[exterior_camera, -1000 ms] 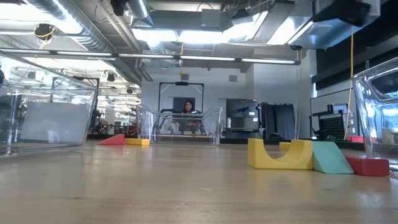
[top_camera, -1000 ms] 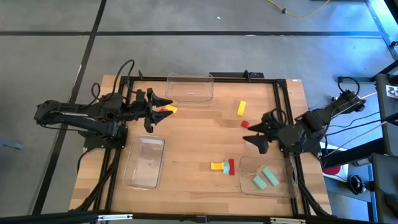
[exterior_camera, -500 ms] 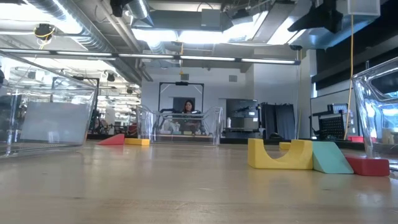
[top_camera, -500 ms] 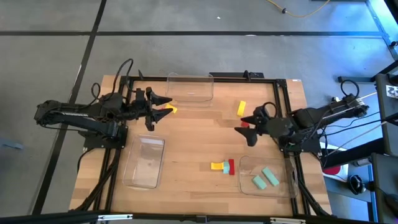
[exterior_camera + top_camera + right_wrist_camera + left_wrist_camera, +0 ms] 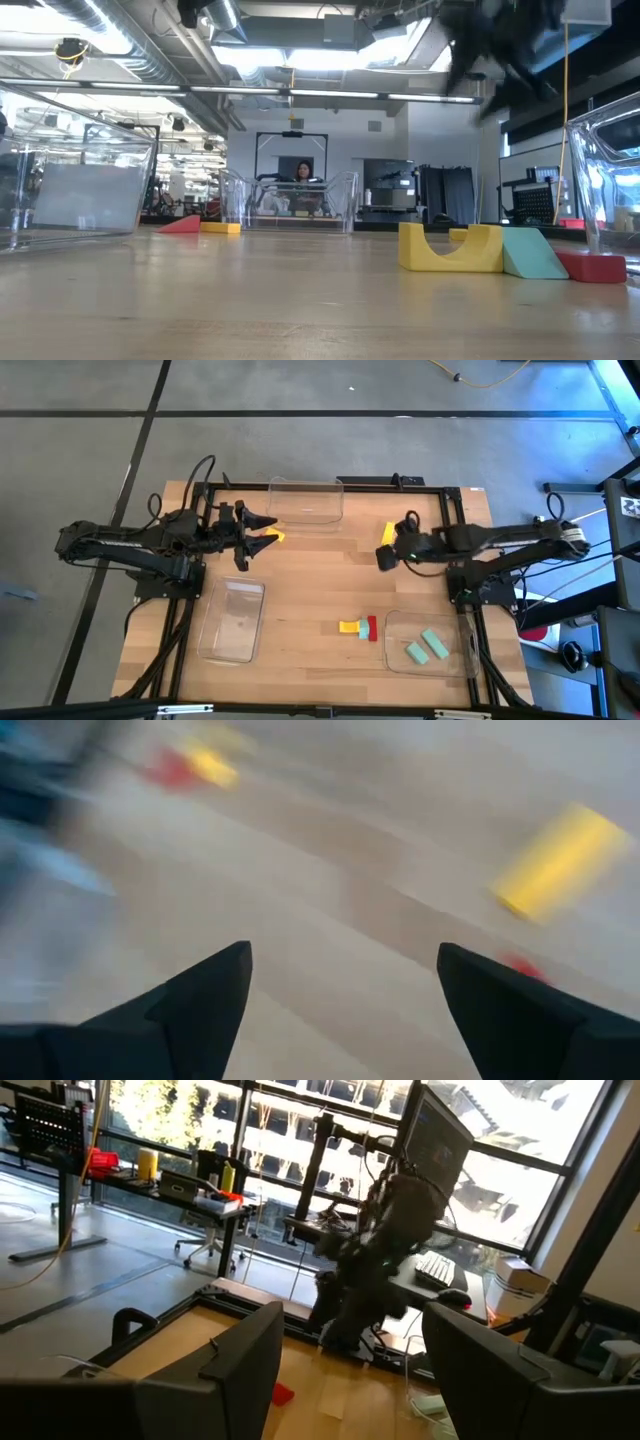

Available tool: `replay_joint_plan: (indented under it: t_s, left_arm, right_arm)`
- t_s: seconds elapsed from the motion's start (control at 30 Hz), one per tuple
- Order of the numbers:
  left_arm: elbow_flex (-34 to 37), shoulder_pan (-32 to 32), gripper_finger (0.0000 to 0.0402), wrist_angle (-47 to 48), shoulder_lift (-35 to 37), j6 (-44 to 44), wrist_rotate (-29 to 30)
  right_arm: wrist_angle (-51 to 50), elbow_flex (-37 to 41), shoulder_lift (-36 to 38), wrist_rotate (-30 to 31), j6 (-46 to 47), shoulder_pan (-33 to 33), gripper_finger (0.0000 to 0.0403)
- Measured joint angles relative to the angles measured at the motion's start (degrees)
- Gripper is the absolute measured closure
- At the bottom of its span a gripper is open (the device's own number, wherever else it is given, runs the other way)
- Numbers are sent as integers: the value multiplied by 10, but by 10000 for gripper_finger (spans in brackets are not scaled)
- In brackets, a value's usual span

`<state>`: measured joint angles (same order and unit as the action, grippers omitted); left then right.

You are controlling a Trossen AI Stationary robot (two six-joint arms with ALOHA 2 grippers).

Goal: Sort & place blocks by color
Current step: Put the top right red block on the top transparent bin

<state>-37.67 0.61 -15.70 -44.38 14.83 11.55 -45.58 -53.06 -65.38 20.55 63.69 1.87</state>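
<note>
A wooden bench [image 5: 300, 590] seen from above holds three clear trays. The far tray [image 5: 306, 500] sits at the bench's far edge, and nothing can be made out in it. Taking that tray as the landmark: a second tray [image 5: 231, 620] lies nearer the camera and to its left, with no blocks visible inside. A third tray [image 5: 425, 644] lies at the near right corner, well apart from the far tray, and holds two green blocks [image 5: 426, 646] side by side.

Loose blocks lie on the bare wood. A yellow bar [image 5: 388, 533] is to the right of the far tray. A yellow block [image 5: 274, 536] is just beside the far tray's near left corner. A yellow, green and red cluster [image 5: 360, 627] sits just left of the third tray.

The left tool [image 5: 262, 532] hovers at the far tray's left corner, fingers apart, holding nothing. The right tool [image 5: 386, 552] hangs by the yellow bar, fingers apart and empty.
</note>
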Motion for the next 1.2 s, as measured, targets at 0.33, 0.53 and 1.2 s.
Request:
replay_joint_plan:
  t_s: [0.33,0.53,1.2]
  left_arm:
    - [0,0,170,0,0,-3,10]
    - [0,0,170,0,0,-3,10]
    - [0,0,170,0,0,-3,11]
  right_arm:
    - [-113,1,-131,-90,-319,-115,83]
    - [-99,1,-205,-115,-476,-153,83]
    - [64,105,-238,-193,-523,-208,83]
